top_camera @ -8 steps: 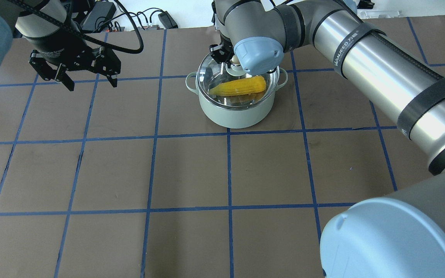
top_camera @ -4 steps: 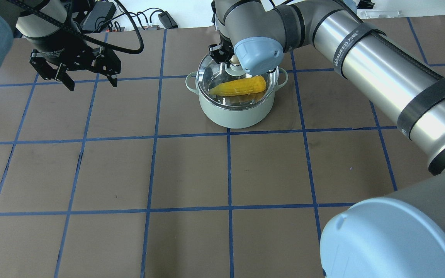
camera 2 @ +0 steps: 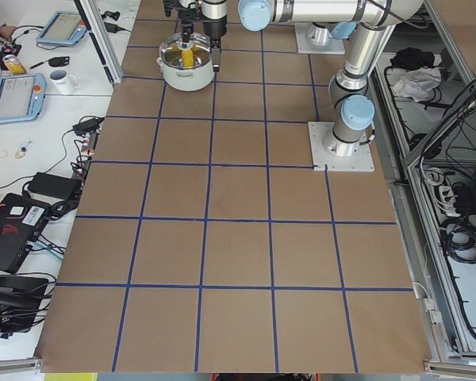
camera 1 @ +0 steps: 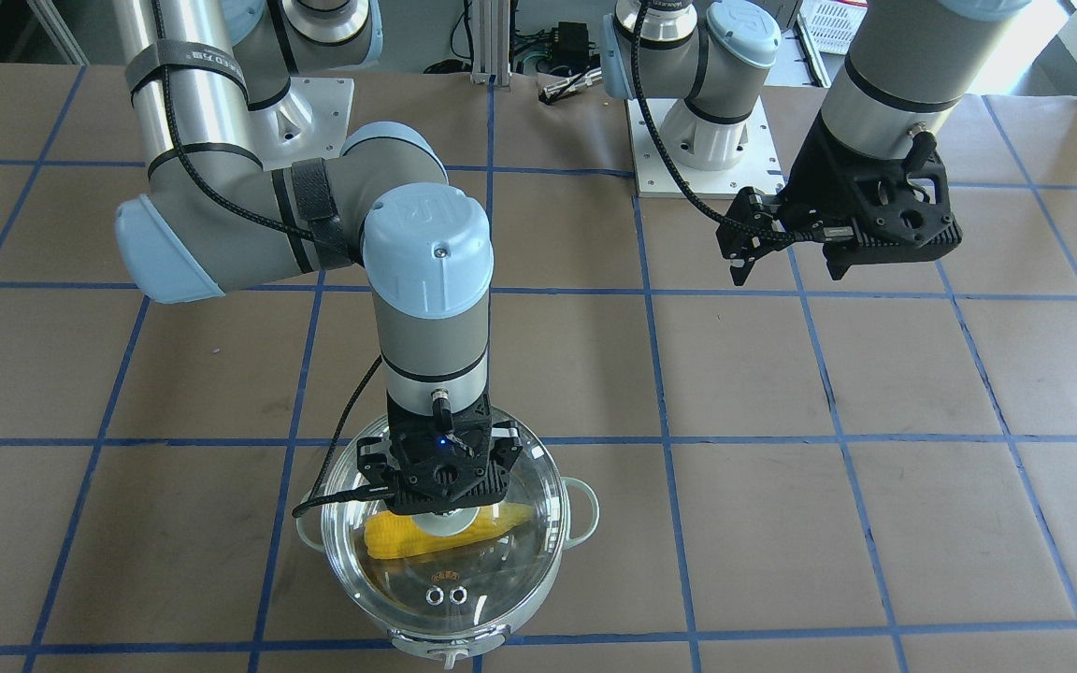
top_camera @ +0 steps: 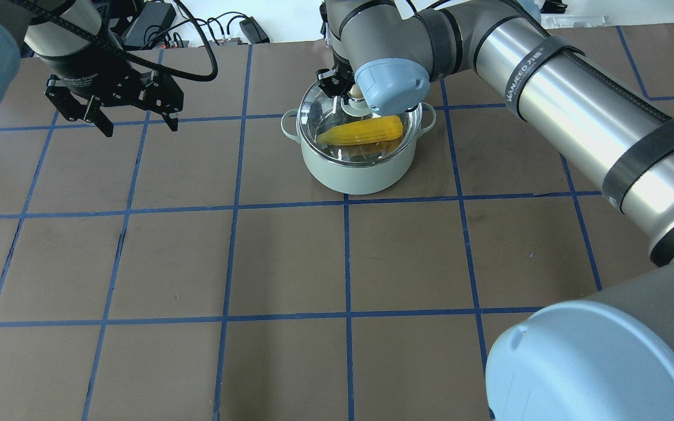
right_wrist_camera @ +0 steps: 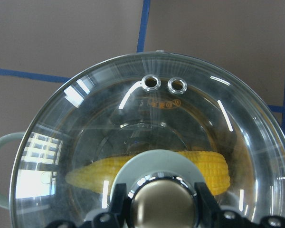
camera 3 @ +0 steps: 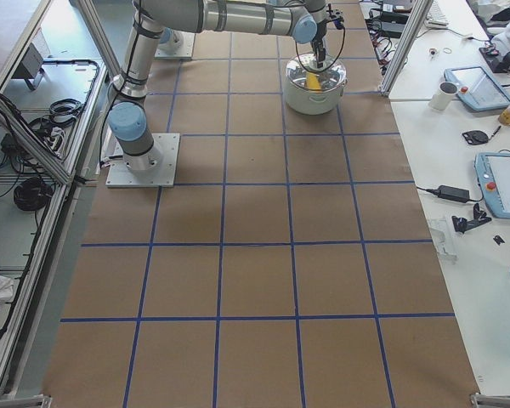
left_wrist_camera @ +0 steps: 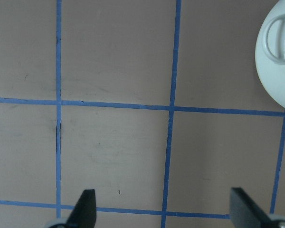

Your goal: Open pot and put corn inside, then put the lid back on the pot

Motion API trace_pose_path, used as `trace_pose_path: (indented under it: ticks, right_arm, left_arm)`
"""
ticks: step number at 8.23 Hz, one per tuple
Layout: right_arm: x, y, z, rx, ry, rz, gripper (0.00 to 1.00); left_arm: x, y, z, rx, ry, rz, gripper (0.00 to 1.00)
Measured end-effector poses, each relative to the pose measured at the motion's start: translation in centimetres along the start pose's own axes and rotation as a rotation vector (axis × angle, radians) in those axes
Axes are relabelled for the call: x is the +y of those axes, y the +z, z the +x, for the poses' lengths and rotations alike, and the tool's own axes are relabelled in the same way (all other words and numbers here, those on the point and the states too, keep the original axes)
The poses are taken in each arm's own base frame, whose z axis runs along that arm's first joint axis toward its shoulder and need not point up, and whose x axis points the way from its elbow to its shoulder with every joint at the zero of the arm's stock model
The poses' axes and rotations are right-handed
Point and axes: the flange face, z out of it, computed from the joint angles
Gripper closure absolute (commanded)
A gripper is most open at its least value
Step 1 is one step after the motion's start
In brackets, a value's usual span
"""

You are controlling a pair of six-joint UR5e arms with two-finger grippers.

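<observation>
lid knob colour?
The knob has a gold-beige top on a pale green base; clearest in the right wrist view.

The lid point(right_wrist_camera: 85, 118) is clear, glossy glass, with two shiny metal vent rings point(right_wrist_camera: 151, 82) and a knob point(right_wrist_camera: 159, 202) of polished gold-toned metal on a matt pale green base. The pot point(top_camera: 360, 172) has a smooth, satin mint-green outside, the corn point(right_wrist_camera: 213, 168) looks like bumpy yellow plastic, and the table point(top_camera: 290, 257) is covered in matt brown paper crossed by blue tape point(top_camera: 347, 257).
</observation>
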Motion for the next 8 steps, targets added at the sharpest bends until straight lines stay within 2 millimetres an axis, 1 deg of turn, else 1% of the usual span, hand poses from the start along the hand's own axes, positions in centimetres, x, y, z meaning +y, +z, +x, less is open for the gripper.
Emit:
trace_pose_path:
  ticks: [6, 8]
  right_arm:
    - [-0.18, -0.29, 0.05, -0.007, 0.016, 0.029, 0.82]
    - [0.03, 0.07, 0.14, -0.007, 0.017, 0.033, 0.81]
  left_arm:
    - [-0.03, -0.08, 0.0, 0.0, 0.0, 0.003, 0.0]
    - [-0.03, -0.08, 0.0, 0.001, 0.0, 0.003, 0.0]
